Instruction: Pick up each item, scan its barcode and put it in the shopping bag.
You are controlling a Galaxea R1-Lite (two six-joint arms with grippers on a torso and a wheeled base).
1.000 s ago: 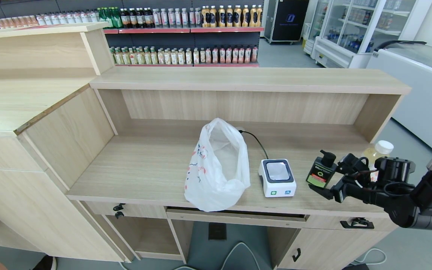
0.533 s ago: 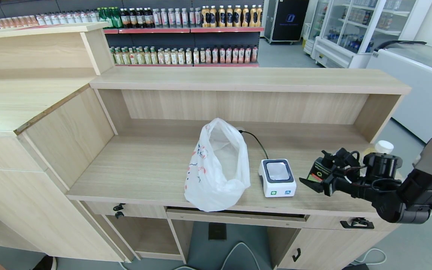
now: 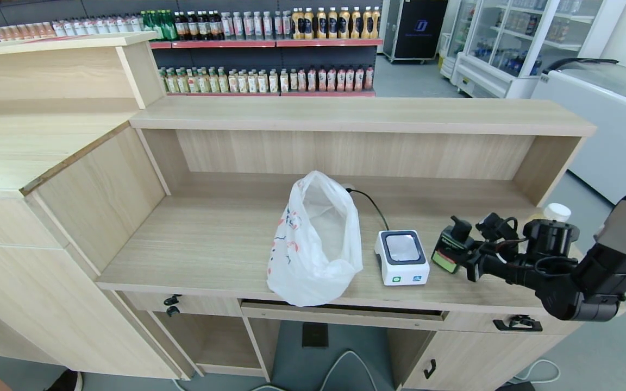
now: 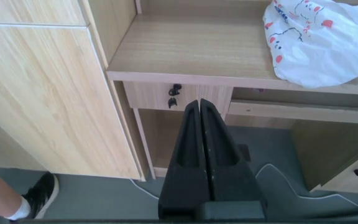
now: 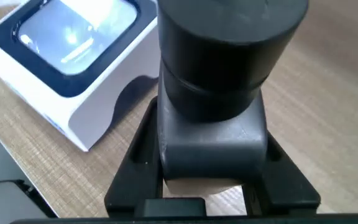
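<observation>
- The right gripper [image 3: 466, 252] is clamped on a black pump bottle [image 3: 449, 248] and holds it over the counter [image 3: 210, 244].
- The bottle hangs just beside the scanner [image 3: 401, 256], on the scanner's right, tilted, with its pump head uppermost and its green and red label showing.
- In the right wrist view, the bottle's dark top sits between the gripper's 2 fingers, close to the scanner's glass window.
- The white shopping bag [image 3: 315, 239] stands open on the counter, near the scanner's left side.
- A black cable [image 3: 370, 203] runs from the scanner towards the back of the counter.
- A white-capped bottle [image 3: 555, 212] stands behind the right arm, mostly hidden.
- The left gripper [image 4: 202, 140] has its 2 fingers pressed together around nothing, low in front of the counter's drawers.
</observation>
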